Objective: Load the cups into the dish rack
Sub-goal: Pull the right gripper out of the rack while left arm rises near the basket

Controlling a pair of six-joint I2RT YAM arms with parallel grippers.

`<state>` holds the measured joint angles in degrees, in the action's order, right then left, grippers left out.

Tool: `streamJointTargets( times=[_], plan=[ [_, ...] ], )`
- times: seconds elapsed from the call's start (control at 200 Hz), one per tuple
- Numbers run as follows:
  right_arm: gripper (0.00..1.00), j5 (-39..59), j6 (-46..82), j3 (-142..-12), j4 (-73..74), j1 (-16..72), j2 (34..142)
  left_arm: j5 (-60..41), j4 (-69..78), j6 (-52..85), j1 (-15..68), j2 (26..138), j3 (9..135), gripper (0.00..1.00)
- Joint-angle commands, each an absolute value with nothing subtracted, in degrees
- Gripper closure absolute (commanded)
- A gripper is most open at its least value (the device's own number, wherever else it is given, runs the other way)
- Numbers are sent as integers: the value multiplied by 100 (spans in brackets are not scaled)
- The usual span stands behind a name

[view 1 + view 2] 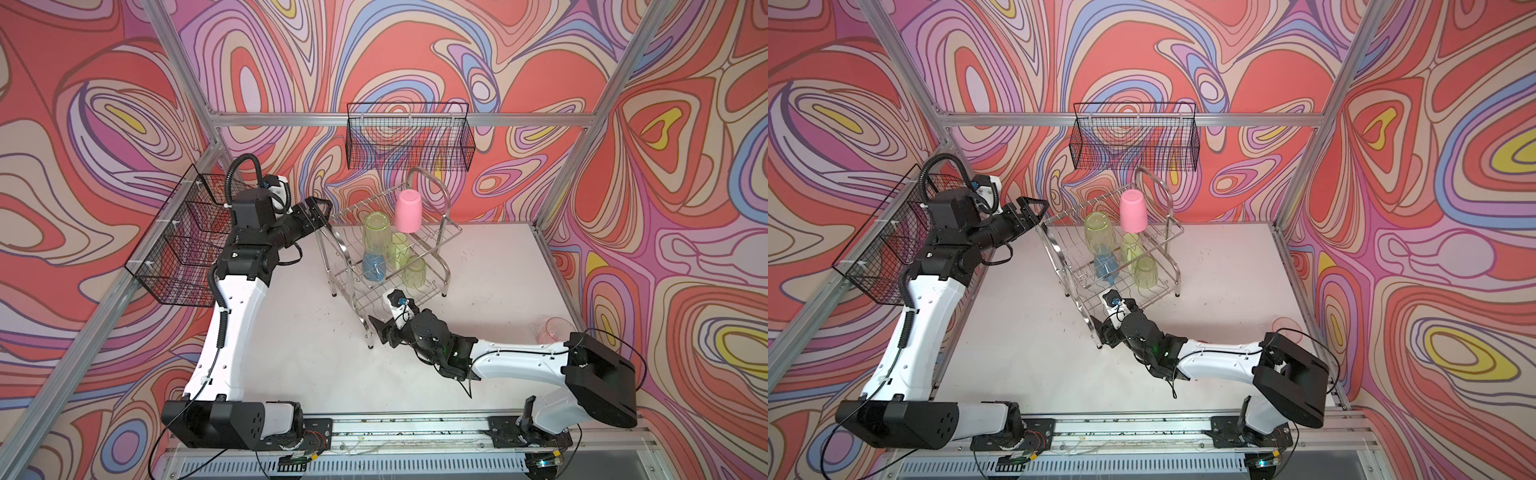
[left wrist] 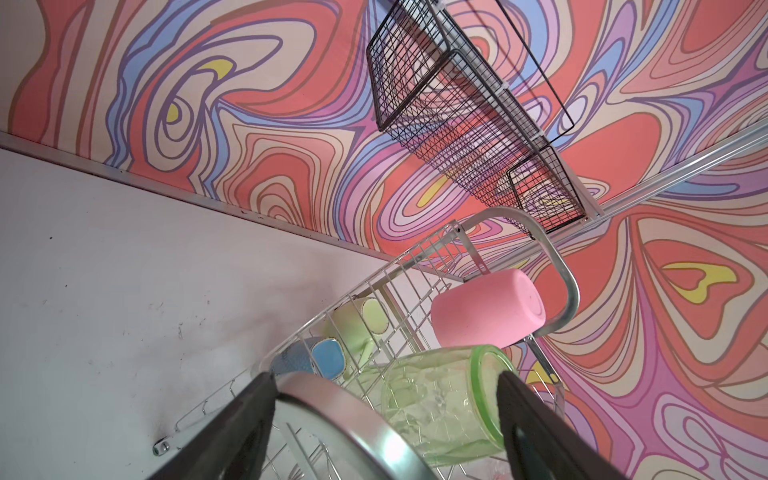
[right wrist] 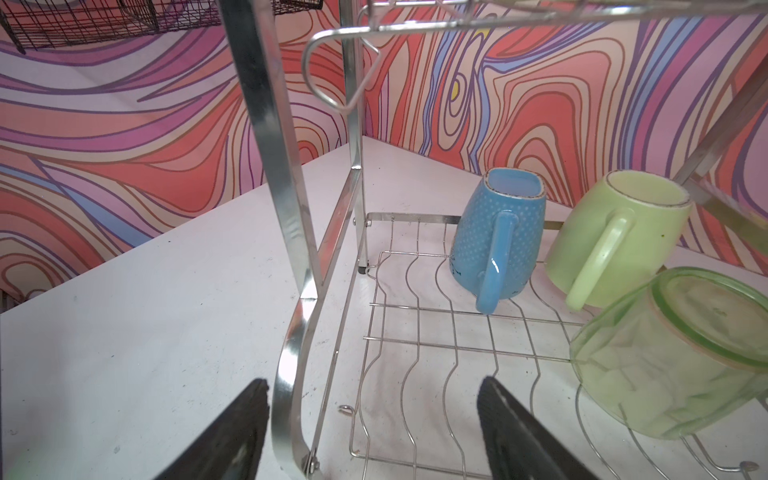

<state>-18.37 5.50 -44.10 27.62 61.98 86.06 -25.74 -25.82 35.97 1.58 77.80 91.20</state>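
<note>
Inside, a dimpled blue mug (image 3: 494, 237) leans on the wavy-wired rack (image 3: 280, 166).

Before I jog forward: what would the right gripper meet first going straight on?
Likely the shiny silver wire dish rack: its flat leg strip stands between the jaws of the open right gripper. The blue handled mug sits farther in.
</note>
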Motion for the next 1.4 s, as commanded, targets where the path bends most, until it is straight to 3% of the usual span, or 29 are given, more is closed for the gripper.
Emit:
streamJointTargets(
  times=[0.0, 0.461, 0.927, 1.392],
  plan=[
    [19, -1911, 642, -4305, 2559, 6240, 8433, -2923, -2286, 3736, 185, 7973, 9378, 15],
    [19, -1907, 775, -4331, 2124, 6267, 8276, -2544, -3008, 3814, 186, 7426, 9265, 16],
    [19, -1811, 922, -4248, 1964, 6267, 8192, -2941, -3362, 4225, 175, 6997, 8878, 15],
    [19, -1862, 923, -4118, 1953, 6269, 8015, -3269, -3082, 4091, 168, 7789, 9504, 16]
  ],
)
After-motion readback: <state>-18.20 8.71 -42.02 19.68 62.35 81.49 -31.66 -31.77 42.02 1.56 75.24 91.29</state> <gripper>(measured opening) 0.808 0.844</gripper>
